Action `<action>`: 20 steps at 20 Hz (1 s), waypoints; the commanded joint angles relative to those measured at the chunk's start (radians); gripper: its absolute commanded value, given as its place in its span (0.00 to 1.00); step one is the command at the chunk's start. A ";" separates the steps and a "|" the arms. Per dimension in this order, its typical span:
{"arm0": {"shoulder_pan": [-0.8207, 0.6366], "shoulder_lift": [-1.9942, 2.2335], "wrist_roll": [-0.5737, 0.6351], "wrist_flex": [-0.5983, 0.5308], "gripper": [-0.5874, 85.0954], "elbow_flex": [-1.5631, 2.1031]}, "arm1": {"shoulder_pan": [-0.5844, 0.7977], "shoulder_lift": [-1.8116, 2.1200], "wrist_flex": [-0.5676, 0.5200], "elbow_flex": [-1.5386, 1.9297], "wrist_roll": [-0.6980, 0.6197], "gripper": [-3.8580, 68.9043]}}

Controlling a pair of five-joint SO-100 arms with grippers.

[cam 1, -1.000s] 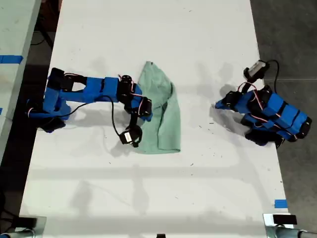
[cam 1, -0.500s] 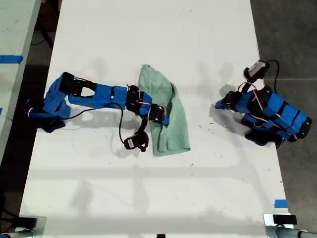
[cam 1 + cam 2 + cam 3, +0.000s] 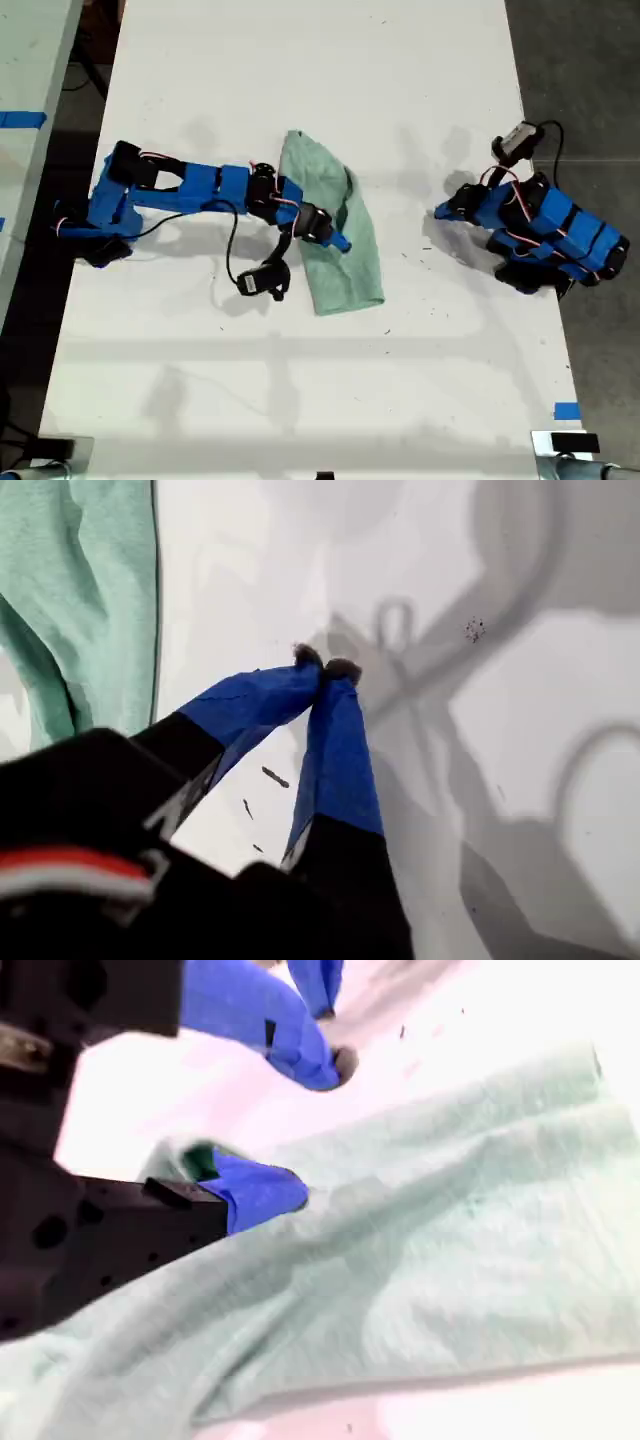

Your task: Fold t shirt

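The t shirt (image 3: 345, 265) is a pale mint-green cloth lying folded into a long strip mid-table; it also shows as t shirt (image 3: 450, 1210) and t shirt (image 3: 90, 600). My second gripper (image 3: 335, 240) reaches in from the exterior view's left and hovers over the cloth's middle. In its wrist view my second gripper (image 3: 315, 1125) is open, one fingertip (image 3: 285, 1192) resting on the cloth, the other raised. My first gripper (image 3: 440, 212) sits folded back at the exterior view's right, apart from the shirt. There my first gripper (image 3: 325, 667) is shut on nothing above the bare table.
The white table (image 3: 300, 400) ends at a dark floor on the exterior view's right, near the first arm's base (image 3: 560, 240). A blue tape mark (image 3: 566, 410) sits near the front right corner of the exterior view. A black cable loops below the second arm (image 3: 180, 190).
The second arm stretched toward the exterior view's right, shifting the shirt's lower end that way. In the last half second the shirt lay still. The first arm has not moved.
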 commanded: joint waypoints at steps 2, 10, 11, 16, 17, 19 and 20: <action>-0.100 0.403 0.058 0.120 0.08 0.057 | 0.003 0.012 -0.003 0.029 -0.017 0.07; -0.558 2.066 0.072 -0.259 0.00 1.743 | 0.008 0.012 -0.003 0.029 -0.017 0.07; -0.578 2.249 0.097 -0.221 0.00 1.882 | 0.009 0.012 -0.003 0.029 -0.017 0.07; -0.611 2.422 0.146 -0.281 0.00 2.226 | 0.009 0.012 -0.005 0.031 -0.012 0.07; -0.630 2.419 0.124 -0.272 0.00 2.226 | 0.011 0.012 -0.005 0.031 -0.014 0.07; -0.650 2.419 0.104 -0.235 0.00 2.226 | 0.009 0.012 -0.005 0.031 -0.014 0.07; -0.647 2.419 0.097 -0.225 0.00 2.226 | 0.006 0.012 -0.005 0.031 -0.012 0.07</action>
